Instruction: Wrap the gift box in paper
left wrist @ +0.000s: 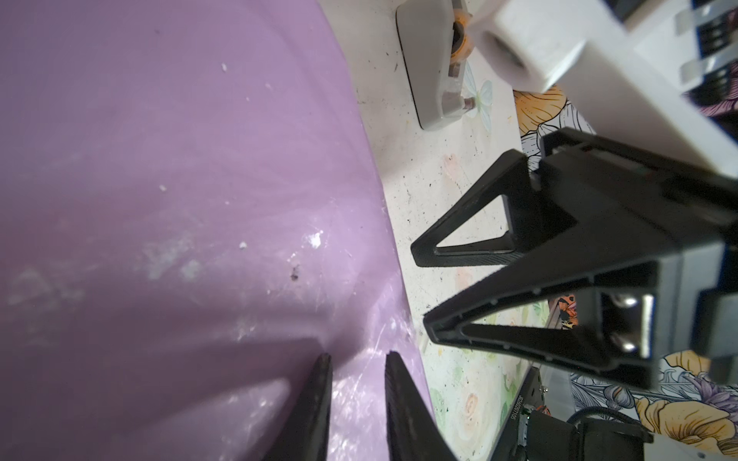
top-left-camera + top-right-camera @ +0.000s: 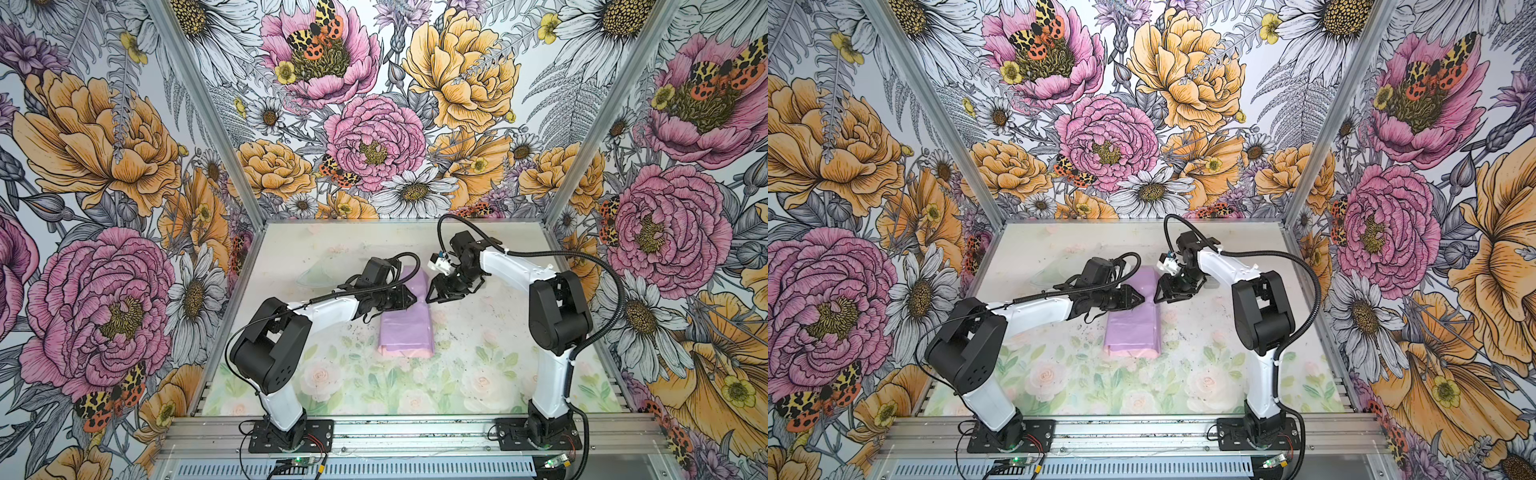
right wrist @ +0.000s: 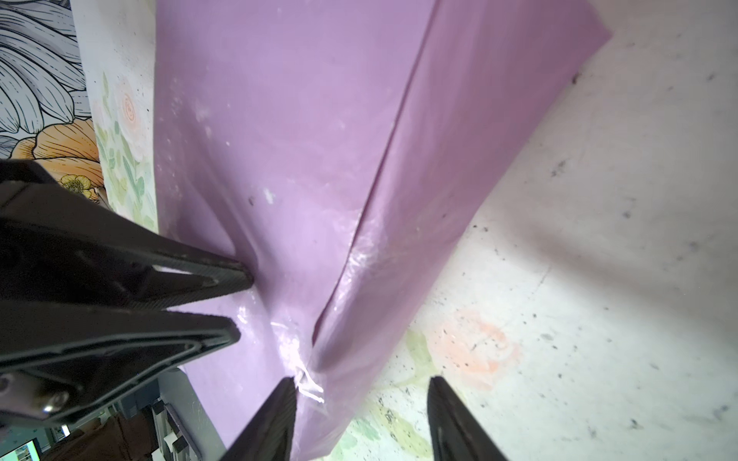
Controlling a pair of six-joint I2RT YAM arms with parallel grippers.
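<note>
Left claw (image 1: pixel 357 355) has its jaws narrowly parted, tips pressed into the side of the thin, glossy lilac-pink wrapping paper (image 2: pixel 407 332); whether a fold is nipped between them we cannot tell. Right claw (image 3: pixel 361 383) is spread wide, one finger touching the paper's seam, its mate over the floral-printed desk (image 2: pixel 478 374). The paper lies as a long bundle at the desk's middle, running from front edge toward back edge. We judge it light, soft, slippery and quick to crease or tear. We would take the loose part toward the back edge by its side folds, close against the stiff block. The small dark blue gift box is wholly covered; we take the bundle's squarish front half for it. A small grey tape dispenser (image 1: pixel 423 80) is cut off.
</note>
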